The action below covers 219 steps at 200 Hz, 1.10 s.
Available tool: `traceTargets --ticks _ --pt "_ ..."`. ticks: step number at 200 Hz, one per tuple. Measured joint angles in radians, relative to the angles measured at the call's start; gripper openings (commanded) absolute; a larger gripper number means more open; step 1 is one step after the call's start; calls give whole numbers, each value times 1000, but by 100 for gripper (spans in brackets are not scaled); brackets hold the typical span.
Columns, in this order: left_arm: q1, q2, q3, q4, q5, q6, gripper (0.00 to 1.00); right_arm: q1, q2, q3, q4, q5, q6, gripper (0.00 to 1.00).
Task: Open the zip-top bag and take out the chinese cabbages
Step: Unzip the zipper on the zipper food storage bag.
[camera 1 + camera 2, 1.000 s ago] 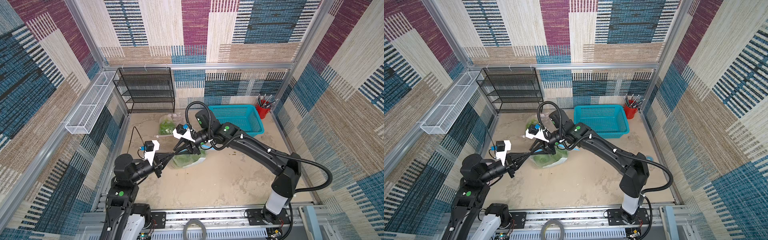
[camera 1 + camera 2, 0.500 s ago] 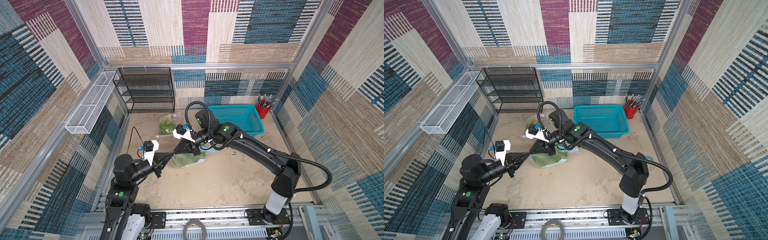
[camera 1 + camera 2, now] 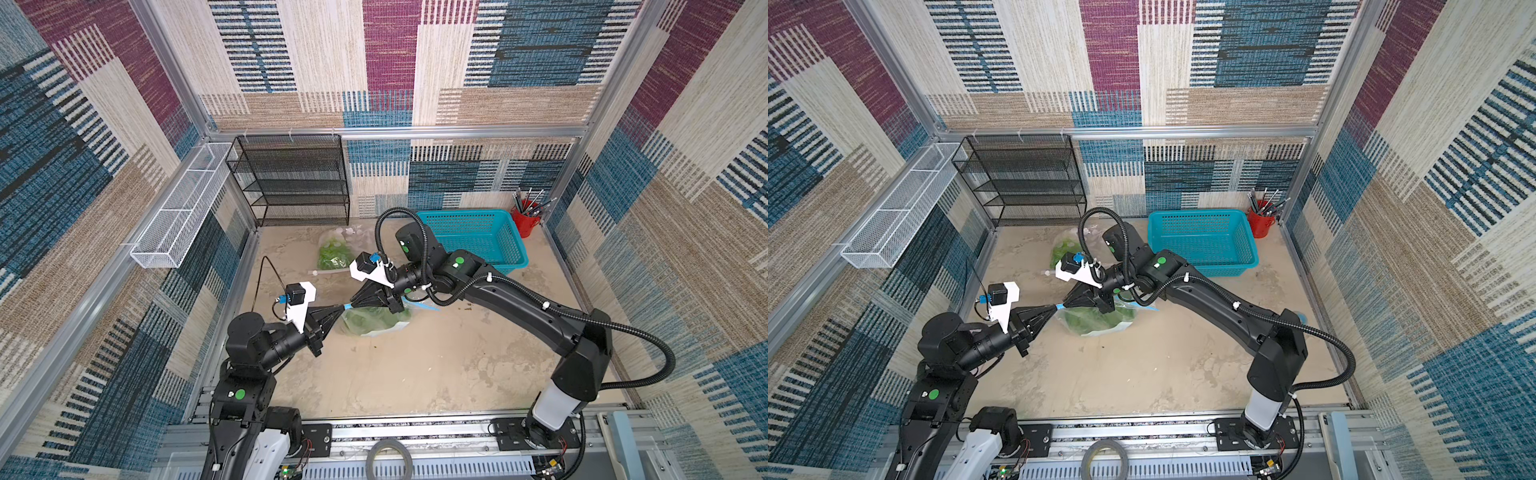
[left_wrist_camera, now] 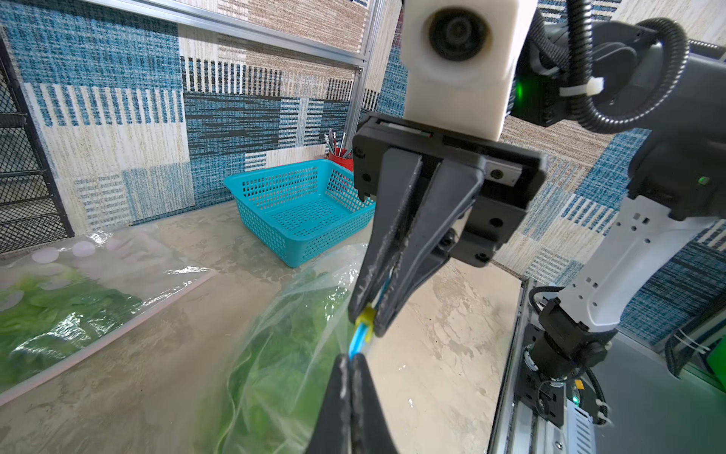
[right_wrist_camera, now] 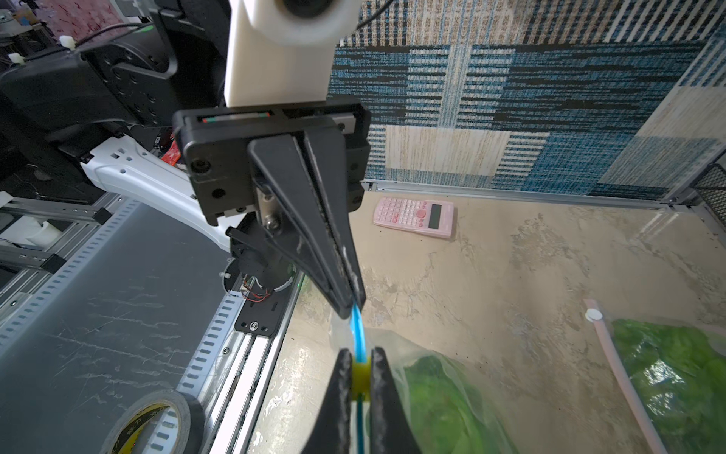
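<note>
Both jaws pinched onto the zip of the cabbage bag, mid-bench.

Left jaws closed tight on the end of the blue zip strip [image 4: 357, 340]; right jaws closed on the yellow slider [image 5: 360, 378] that sits on that strip, just beside the left tips, the two pairs facing tip to tip; under them the clear zip-top bag [image 3: 376, 324] lies on the bench [image 3: 415, 374], its zip edge held up off the surface; the chinese cabbages [image 5: 444, 397] are inside it, a green leafy mass whose number I cannot tell; a second bag of greens [image 3: 334, 253] with a pink zip lies farther back, near the black wire rack [image 3: 291, 178]; teal basket [image 3: 469, 214] and red pencil cup [image 3: 525, 224] in the back corner; pink calculator [image 5: 414, 212] on the bench by a wall.
</note>
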<state>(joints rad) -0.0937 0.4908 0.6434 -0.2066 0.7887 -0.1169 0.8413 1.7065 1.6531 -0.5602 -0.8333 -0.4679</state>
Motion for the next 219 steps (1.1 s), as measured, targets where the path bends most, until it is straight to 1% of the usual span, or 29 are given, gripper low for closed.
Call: traceTargets --ticks 107,219 --pt "0 -2 9 -38 -53 15 0 -46 -101 -149 47 60 15 0" --pt "0 -5 21 -67 -122 34 0 -104 -171 -264 82 104 28 0"
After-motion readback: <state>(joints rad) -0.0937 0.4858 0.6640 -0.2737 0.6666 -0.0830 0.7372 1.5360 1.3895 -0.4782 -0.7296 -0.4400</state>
